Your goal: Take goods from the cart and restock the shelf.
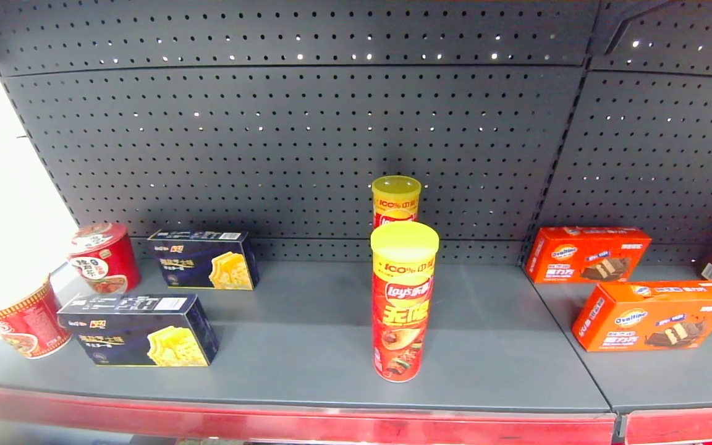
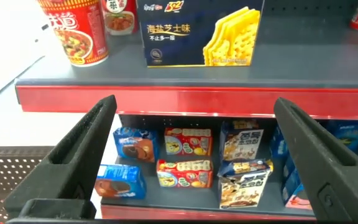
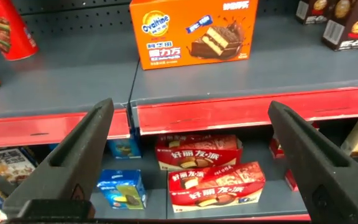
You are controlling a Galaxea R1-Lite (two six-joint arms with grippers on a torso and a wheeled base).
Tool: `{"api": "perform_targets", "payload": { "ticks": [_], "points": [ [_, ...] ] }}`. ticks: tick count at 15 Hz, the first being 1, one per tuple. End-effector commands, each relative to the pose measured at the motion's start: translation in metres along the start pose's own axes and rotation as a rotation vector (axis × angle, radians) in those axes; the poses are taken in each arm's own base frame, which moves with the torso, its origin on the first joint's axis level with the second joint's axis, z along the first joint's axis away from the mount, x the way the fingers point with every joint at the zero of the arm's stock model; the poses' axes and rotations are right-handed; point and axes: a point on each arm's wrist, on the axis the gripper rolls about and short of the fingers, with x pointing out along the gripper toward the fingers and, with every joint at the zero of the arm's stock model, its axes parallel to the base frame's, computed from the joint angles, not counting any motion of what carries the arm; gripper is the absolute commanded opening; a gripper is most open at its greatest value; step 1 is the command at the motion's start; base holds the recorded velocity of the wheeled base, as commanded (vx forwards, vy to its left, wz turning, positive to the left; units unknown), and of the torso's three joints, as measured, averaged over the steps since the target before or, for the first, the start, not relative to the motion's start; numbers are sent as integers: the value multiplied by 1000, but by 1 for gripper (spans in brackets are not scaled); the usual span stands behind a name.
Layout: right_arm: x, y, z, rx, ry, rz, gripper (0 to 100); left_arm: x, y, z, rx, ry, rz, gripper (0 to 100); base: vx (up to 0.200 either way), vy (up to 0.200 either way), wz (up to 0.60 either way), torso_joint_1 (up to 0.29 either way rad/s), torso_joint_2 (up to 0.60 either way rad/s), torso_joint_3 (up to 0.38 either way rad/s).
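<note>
Stock on the grey shelf (image 1: 306, 346) is sparse. A tall chip canister (image 1: 404, 301) stands at centre with a second canister (image 1: 396, 201) at its 12 o'clock. Cracker boxes (image 1: 139, 329) and noodle cups (image 1: 104, 256) sit toward 9 o'clock, and orange wafer boxes (image 1: 652, 315) toward 3 o'clock. The left gripper (image 2: 194, 102) and right gripper (image 3: 191, 106) both hang before the shelf's front edge, jaws spread wide and holding nothing. These goods look light. The canister seems stiff but smooth and easily toppled, so it is best pinched mid-body. The thin card boxes would likely dent, so take them across their short sides.
</note>
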Motion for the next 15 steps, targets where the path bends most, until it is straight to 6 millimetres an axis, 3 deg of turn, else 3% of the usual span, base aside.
{"api": "perform_targets", "payload": {
  "ticks": [1,10,15],
  "points": [
    [0,0,0,0,1,-7,100,0,0,0,-16,-3,-1,100,0,0,0,0,0,0],
    [0,0,0,-2,2,0,100,0,0,0,-42,-5,-1,100,0,0,0,0,0,0],
    [0,3,0,-32,13,131,100,0,0,0,-45,-5,2,100,0,0,0,0,0,0]
  ]
}}
